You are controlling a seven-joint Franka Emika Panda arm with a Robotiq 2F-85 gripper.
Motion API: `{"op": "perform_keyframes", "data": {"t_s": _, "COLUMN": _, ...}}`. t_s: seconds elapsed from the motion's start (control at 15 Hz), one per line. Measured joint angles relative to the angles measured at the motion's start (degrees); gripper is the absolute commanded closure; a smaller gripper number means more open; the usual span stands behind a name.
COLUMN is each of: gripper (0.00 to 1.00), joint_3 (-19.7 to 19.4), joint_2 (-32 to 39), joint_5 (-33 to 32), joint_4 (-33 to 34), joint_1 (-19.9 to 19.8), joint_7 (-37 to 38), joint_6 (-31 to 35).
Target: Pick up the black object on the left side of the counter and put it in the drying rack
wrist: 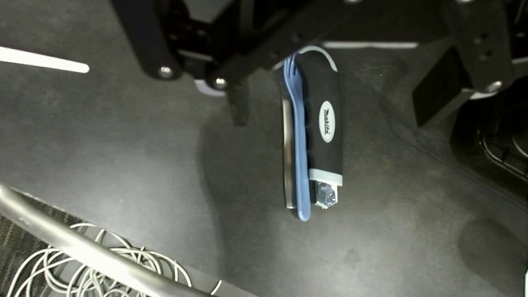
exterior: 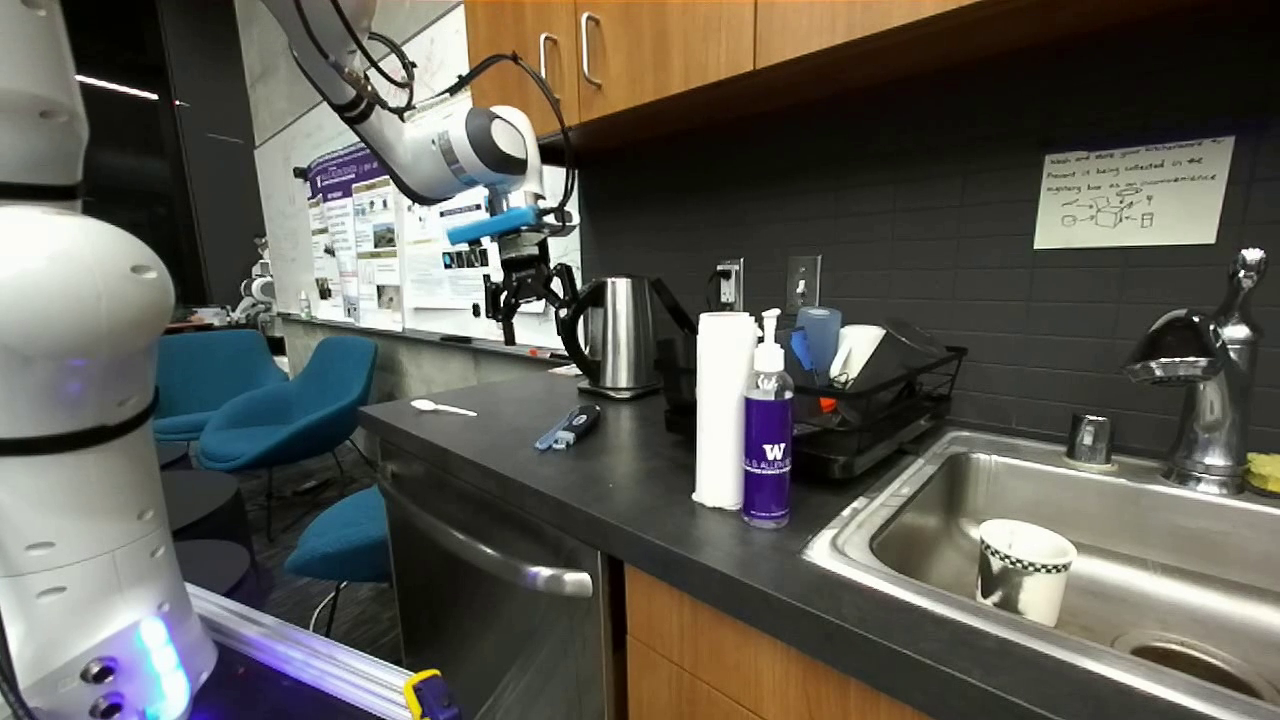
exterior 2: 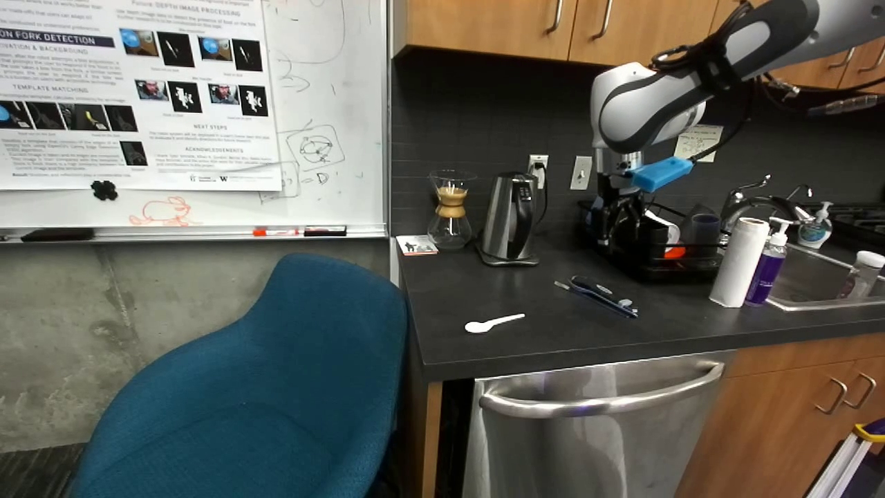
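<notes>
Though matte, a round-ended black object (wrist: pixel 326 123), shiny-tipped.

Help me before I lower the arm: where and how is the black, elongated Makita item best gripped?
Probably across the middle of the black, elongated Makita item, by its white oval label, coming straight down: it lies flat, long and slim. The blue plastic fork runs along one long side, so the open black gripper might pinch both.

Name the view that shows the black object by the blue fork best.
The wrist view: it looks down on the black object, large in frame, its Makita label readable. Both exterior views show it small on the counter, the label too small to read.
</notes>
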Motion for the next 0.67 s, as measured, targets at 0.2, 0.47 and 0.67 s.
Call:
{"op": "perform_keyframes", "data": {"t_s": 0.2, "gripper": 0.00, "joint_3": -0.20, "joint_2": 2.64, "joint_5": 0.14, "joint_4": 2.63, "joint_1": -0.04, "joint_7": 0.03, "joint_6": -0.33}}
{"op": "perform_keyframes", "data": {"t_s": 0.47, "gripper": 0.00, "joint_3": -0.18, "joint_2": 5.83, "joint_5": 1.28, "joint_4": 5.97, "joint_1": 0.00, "joint_7": 0.03, "joint_6": -1.36}}
{"op": "perform_keyframes", "data": {"t_s": 0.67, "gripper": 0.00, "joint_3": -0.14, "joint_2": 6.90, "joint_5": 2.00, "joint_4": 7.09, "joint_1": 0.02, "joint_7": 0.03, "joint_6": -1.34}}
